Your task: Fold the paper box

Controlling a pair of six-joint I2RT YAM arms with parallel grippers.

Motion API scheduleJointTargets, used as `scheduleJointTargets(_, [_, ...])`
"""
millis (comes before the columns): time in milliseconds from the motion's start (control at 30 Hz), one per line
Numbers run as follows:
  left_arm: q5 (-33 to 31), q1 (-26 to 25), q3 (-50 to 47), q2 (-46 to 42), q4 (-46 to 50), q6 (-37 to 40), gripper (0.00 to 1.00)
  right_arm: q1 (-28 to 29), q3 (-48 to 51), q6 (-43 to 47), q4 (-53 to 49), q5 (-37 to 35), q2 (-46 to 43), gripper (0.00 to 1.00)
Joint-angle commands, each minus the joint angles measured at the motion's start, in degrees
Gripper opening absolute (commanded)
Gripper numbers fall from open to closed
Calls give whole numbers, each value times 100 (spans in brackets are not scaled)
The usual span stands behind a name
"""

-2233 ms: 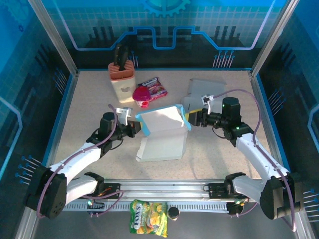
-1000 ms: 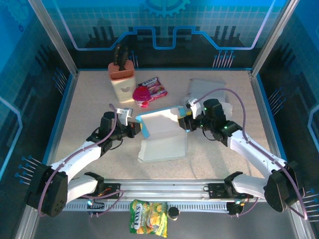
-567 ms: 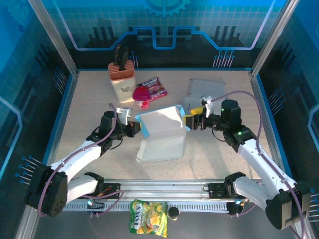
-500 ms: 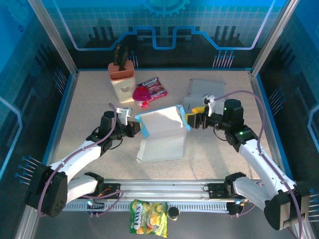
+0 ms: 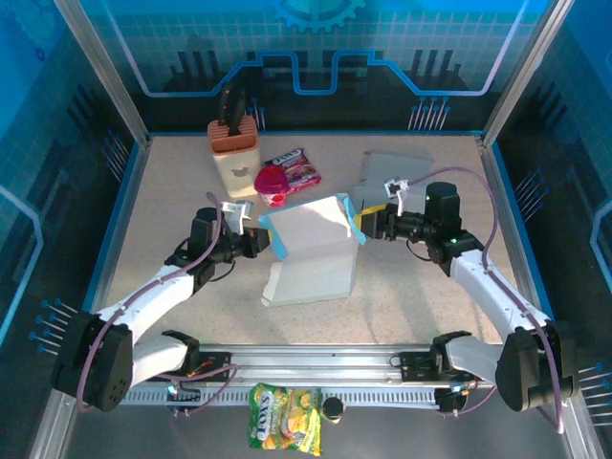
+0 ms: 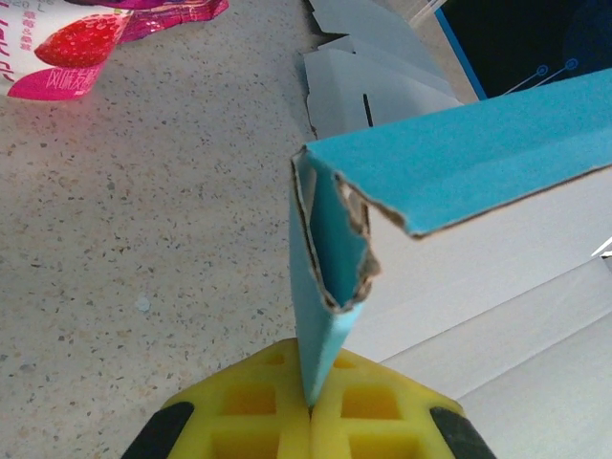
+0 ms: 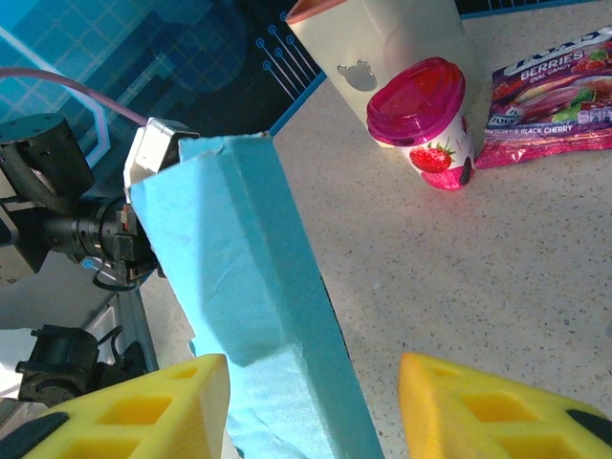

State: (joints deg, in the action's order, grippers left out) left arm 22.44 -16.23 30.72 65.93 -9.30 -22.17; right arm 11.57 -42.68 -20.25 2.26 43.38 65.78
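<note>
Paper box (image 5: 311,260) edge pinched by left hand (image 5: 261,241), right hand (image 5: 367,228) straddling.

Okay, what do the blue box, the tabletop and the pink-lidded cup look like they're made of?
Blue box: thin cardboard, matte blue outside, white inside; its frayed corner shows brown fibres. Tabletop: matte, speckled, stone-like, possibly laminate. Pink-lidded cup: glossy lid, likely plastic; printed body, paper or plastic.

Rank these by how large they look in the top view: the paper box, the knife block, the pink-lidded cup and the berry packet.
1. paper box
2. knife block
3. berry packet and cup: about alike, so not ranked.
</note>
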Motion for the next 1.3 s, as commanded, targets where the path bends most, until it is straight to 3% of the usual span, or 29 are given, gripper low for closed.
scheduleJointTargets(0, [223,67,197,63,-116,-48,0,35,-65,118,292,219,116,50])
scheduleJointTargets(367, [252,76,215,26,-69,-2,0,420,-532,741,-242,-274,539,44])
scheduleJointTargets(700, [204,76,224,-44,31,46,0,1083,-739,1345,-840,-1651,669,37])
scheduleJointTargets(1100, [160,67,243,-71,107,46,0,1456,-918,1431,-957,-2230,614,30])
scheduleJointTargets(1267, [78,58,283,-96,212,35,0,1843,-978,1570,-1120,-3118,683,28])
